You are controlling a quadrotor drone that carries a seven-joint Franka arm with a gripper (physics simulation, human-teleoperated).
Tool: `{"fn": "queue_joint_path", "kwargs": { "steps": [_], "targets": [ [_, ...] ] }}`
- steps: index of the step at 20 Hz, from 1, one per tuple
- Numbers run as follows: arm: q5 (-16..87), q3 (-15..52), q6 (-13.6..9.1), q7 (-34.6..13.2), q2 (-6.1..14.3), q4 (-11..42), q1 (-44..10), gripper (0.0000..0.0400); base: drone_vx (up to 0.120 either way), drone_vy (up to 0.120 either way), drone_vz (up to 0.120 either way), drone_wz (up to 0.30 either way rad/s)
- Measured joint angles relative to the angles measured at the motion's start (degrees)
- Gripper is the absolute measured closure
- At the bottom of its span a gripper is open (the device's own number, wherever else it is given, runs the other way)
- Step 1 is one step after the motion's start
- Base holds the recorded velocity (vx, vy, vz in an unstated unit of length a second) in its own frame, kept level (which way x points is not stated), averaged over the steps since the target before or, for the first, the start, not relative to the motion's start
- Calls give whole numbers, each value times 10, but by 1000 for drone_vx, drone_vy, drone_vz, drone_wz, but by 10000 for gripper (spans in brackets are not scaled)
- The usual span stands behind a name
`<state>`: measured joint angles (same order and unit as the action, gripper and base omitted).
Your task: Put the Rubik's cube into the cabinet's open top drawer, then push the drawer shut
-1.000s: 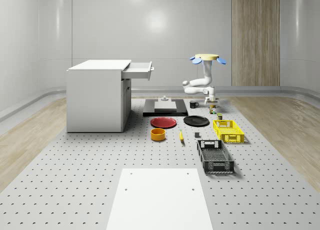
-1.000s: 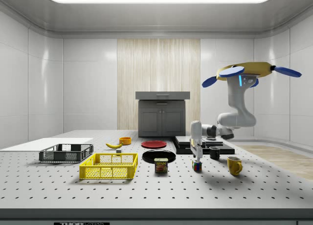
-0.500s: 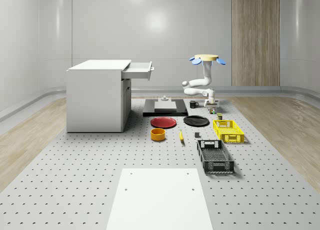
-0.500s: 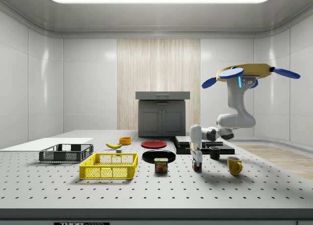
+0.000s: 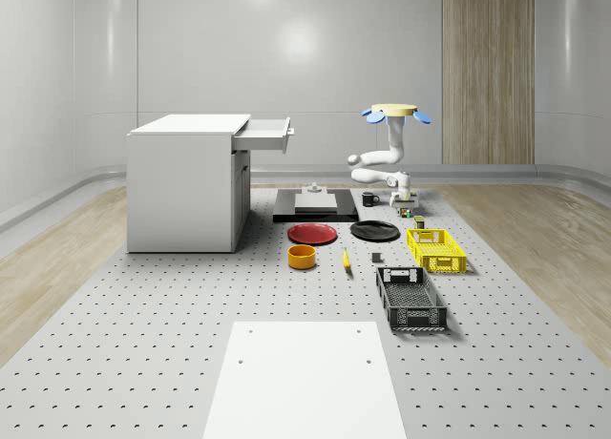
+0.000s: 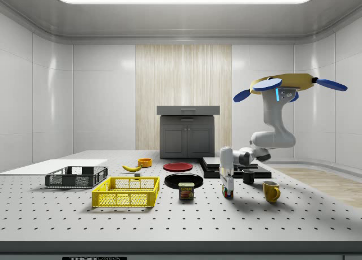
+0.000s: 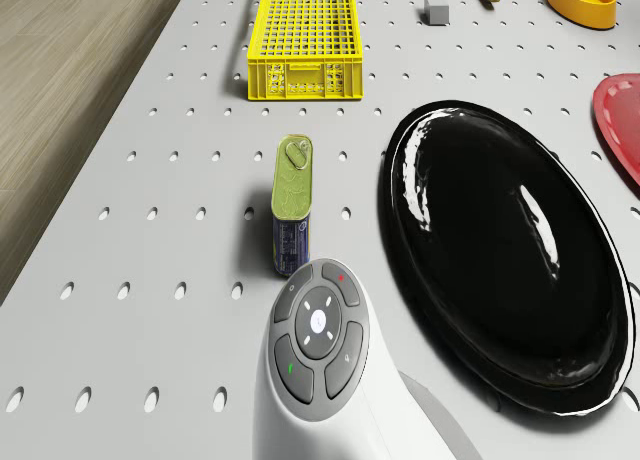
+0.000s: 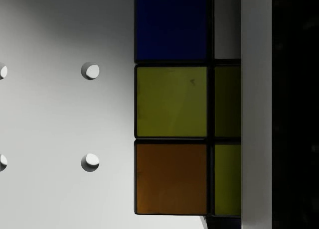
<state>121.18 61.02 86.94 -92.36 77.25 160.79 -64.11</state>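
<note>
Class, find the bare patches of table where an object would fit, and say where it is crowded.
Bare: the perforated table between the cabinet and the white sheet. Crowded: around the end effector, among the can, black plate and yellow crate.

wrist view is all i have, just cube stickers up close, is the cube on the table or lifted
observer: it looks to be on the table; in the side view the end effector reaches down to the Rubik's cube at table level.
operator: where's the drone
observer: the drone hovers high, above a yellow mug in the side view.
operator: drawer open
observer: yes, the top drawer juts out of the cabinet.
</note>
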Motion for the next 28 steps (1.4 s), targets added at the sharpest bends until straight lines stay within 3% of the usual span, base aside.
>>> {"fn": "queue_joint_path", "kwargs": {
  "steps": [10, 18, 23, 28],
  "targets": [
    [2, -4, 7, -1, 4, -3, -3, 69, 0, 0, 0, 0],
    [-41, 39, -11, -7, 6, 14, -1, 77, 0, 0, 0, 0],
    [-74, 72, -22, -12, 8, 24, -1, 79, 0, 0, 120, 0],
    [-90, 87, -22, -16, 12, 27, -3, 80, 0, -120, 120, 0]
  ]
}}
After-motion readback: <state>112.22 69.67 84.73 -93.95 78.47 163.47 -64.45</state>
